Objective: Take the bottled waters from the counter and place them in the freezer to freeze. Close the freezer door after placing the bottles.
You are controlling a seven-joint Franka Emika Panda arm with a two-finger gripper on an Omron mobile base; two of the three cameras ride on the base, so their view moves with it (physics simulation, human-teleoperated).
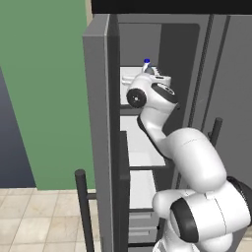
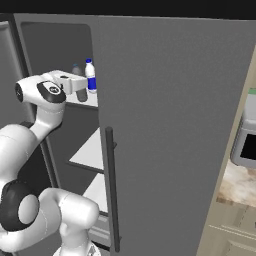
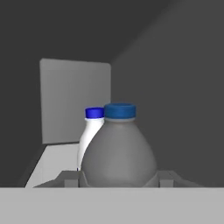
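Left base view shows my arm reaching past the freezer door (image 1: pixel 101 142), swung wide at my left so the compartment is clear to load, and into the freezer (image 1: pixel 182 44), where the gripper (image 1: pixel 156 76) sits at the top white shelf (image 1: pixel 129 78). Just beyond it the white bottle (image 1: pixel 146 64) pokes its blue cap up, standing upright on that shelf. In the right base view the same bottle (image 2: pixel 90 76) stands just behind the grey bottle (image 2: pixel 79 85), which the gripper (image 2: pixel 79 86) holds level over the shelf edge. From the hand view, the grey bottle (image 3: pixel 119 151) sits between my fingertips (image 3: pixel 70 178), jaws clamped on its body, the white bottle (image 3: pixel 91 133) close behind to its left. I judge release comes next, then shutting the door.
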